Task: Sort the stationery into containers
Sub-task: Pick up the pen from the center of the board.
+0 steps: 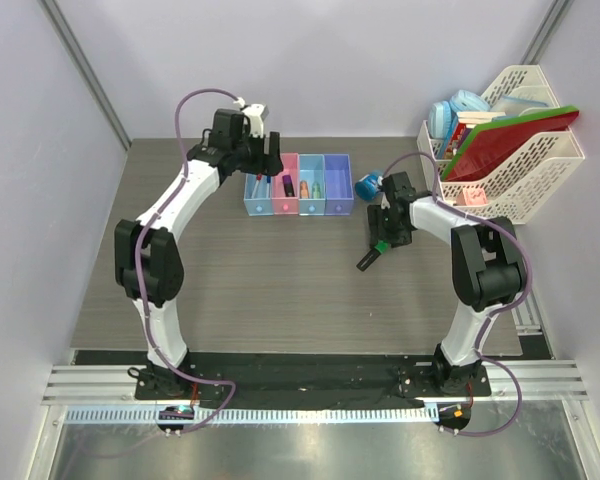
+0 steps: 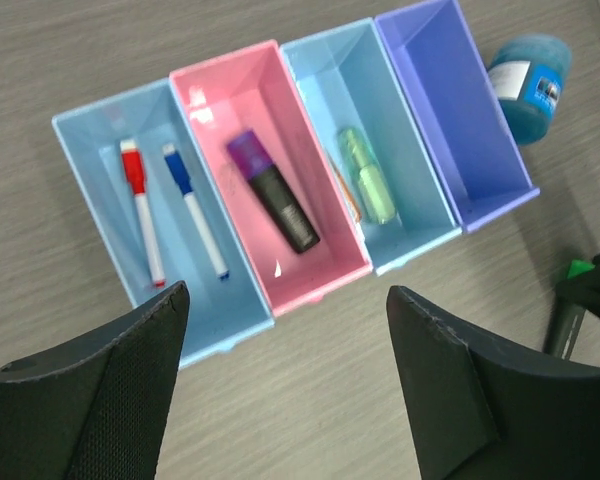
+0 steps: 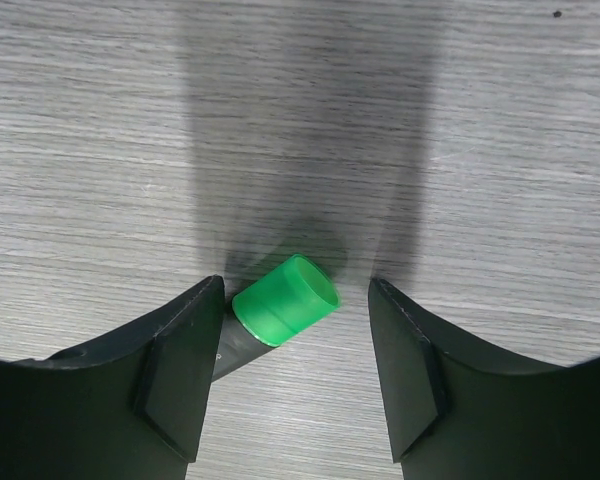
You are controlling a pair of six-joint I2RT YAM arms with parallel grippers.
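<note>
Four joined bins (image 1: 298,185) stand at the back middle. In the left wrist view the left light-blue bin (image 2: 85,170) holds a red-capped pen (image 2: 140,212) and a blue-capped pen (image 2: 194,212). The pink bin (image 2: 320,272) holds a purple highlighter (image 2: 275,192). The second light-blue bin (image 2: 405,185) holds a pale-green bit (image 2: 368,180) and an orange bit (image 2: 348,200). The purple-blue bin (image 2: 460,110) is empty. A blue roll (image 1: 367,187) lies right of it. My left gripper (image 2: 287,290) is open above the bins. My right gripper (image 3: 295,285) is open, its jaws either side of the green highlighter (image 3: 283,300) on the table.
A white lattice file rack (image 1: 540,170) with red and green folders (image 1: 500,140) stands at the back right, close behind the right arm. Grey walls close in the table on the left, back and right.
</note>
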